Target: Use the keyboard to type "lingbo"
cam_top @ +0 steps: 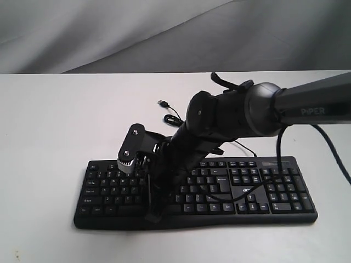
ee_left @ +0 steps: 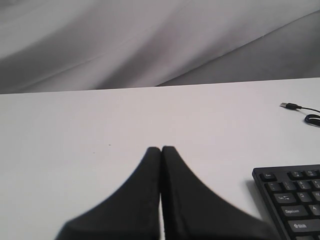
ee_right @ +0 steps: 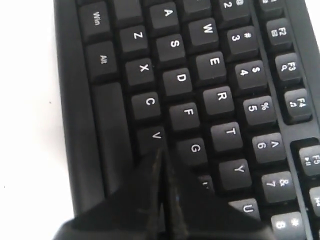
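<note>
The black keyboard lies across the white table near its front edge, with an "acer" logo by the arrow keys. My right gripper reaches in from the right and points down onto the lower letter rows. In the right wrist view the keyboard fills most of the picture. There my right gripper is shut and empty, its tip just past the V key and beside G; it hides the key beneath. My left gripper is shut and empty above bare table, left of the keyboard corner.
The keyboard's thin black cable runs behind it to a loose USB plug, also seen as the USB plug in the left wrist view. A grey backdrop rises behind the white table. The right arm spans the keyboard's right half.
</note>
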